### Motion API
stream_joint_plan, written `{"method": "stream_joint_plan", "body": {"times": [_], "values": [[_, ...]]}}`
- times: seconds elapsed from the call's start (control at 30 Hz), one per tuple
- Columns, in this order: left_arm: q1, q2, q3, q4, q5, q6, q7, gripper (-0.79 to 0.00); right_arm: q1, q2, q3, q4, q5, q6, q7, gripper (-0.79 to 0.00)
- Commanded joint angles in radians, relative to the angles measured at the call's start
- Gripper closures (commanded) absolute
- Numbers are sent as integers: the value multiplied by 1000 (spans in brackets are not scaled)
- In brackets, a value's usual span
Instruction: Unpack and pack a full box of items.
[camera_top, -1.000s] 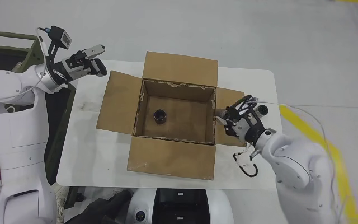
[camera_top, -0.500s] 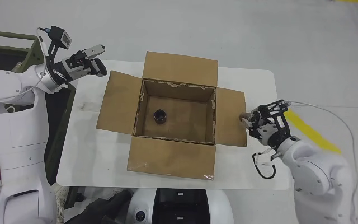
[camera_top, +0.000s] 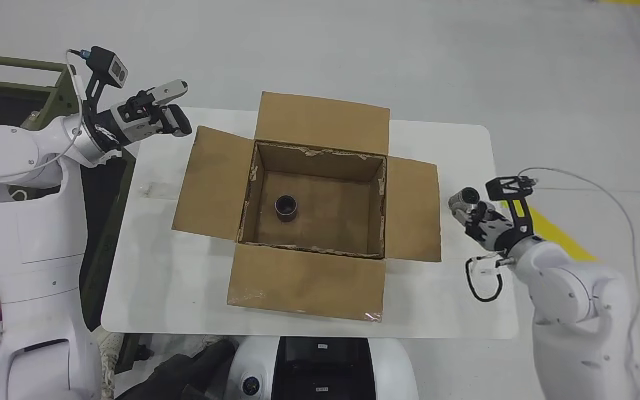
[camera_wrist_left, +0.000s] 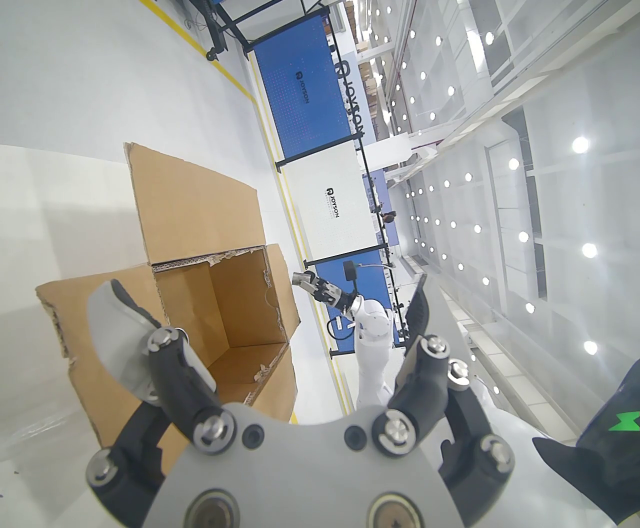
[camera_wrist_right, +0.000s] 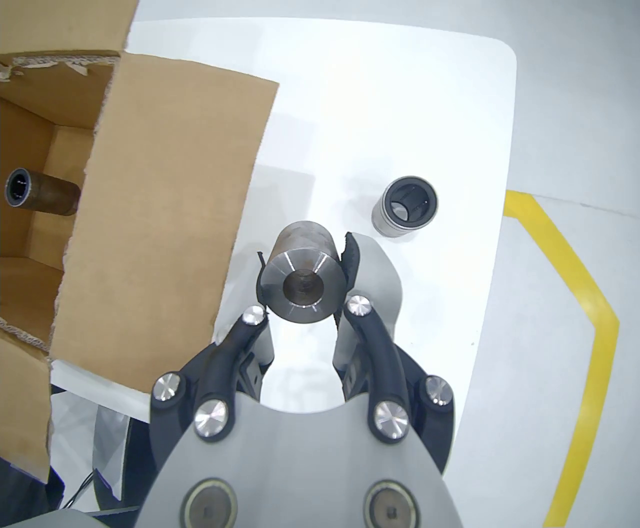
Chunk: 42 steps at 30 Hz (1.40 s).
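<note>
The right gripper (camera_wrist_right: 305, 265) pinches a grey metal cylinder (camera_wrist_right: 302, 287) over the white table (camera_wrist_right: 400, 125) beside the brown cardboard box (camera_wrist_right: 165, 200); the left gripper (camera_wrist_left: 265, 300) stands spread.

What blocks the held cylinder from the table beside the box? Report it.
Nothing visible does. The metal cylinder in the right gripper hangs over bare table; the bearing stands beside it, apart.

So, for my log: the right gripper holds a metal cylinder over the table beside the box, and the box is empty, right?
No, the box isn't empty: the top view shows one dark cylinder inside it. The right gripper does hold its metal cylinder over the table.
</note>
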Motion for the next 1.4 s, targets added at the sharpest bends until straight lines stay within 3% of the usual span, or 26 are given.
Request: {"method": "stream_joint_plan", "body": {"times": [0.0,0.3,0.93,1.37], "values": [[0,0,0,0,0,0,0,-785,11,2,-4,22,-5,12,8,0],[0,0,0,0,0,0,0,-785,36,7,-38,89,-44,66,-2,0],[0,0,0,0,0,0,0,-785,28,8,-54,106,-51,62,-49,0],[0,0,0,0,0,0,0,-785,73,16,-71,210,-58,117,-12,0]]}}
